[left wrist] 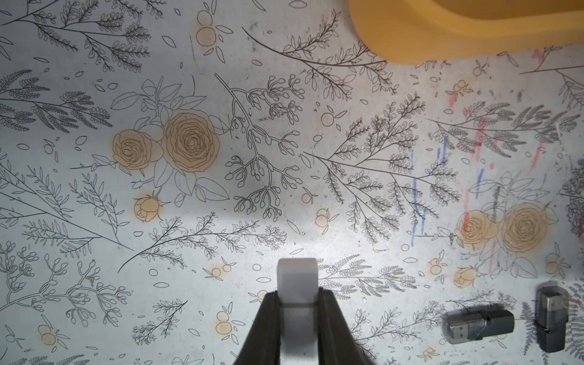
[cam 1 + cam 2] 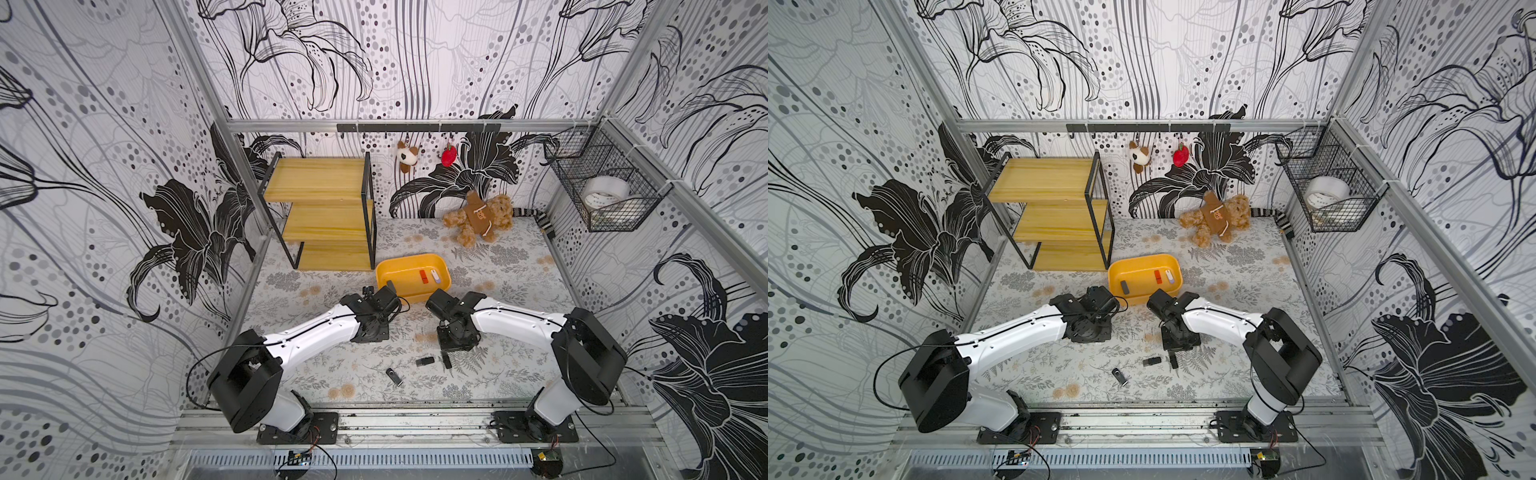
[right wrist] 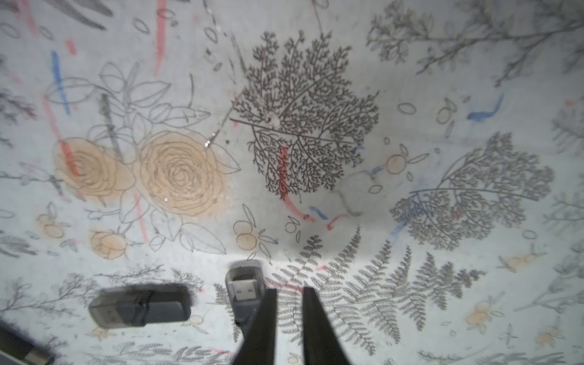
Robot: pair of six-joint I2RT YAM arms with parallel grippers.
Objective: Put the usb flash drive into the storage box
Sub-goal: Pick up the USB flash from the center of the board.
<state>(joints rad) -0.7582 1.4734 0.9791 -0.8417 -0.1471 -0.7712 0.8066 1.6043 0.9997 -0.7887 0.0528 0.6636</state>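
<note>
Left gripper (image 1: 297, 292) clamps white flash drive (image 1: 297, 273) (storage box (image 1: 442, 38) near, beyond its tips); right gripper (image 3: 289, 289) narrowly parted, empty; dark flash drive (image 3: 243, 284) just beside one jaw.

The floral tabletop (image 2: 519, 365) bears a storage box (image 2: 415, 259), shelf (image 2: 332, 259), teddy bear (image 2: 478, 218) and three dark flash drives (image 2: 395, 376) (image 2: 424, 361) (image 2: 446, 360).

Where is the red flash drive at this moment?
In both top views the red flash drive lies inside the storage box, in its right half. A white flash drive lies next to it on its right.
</note>
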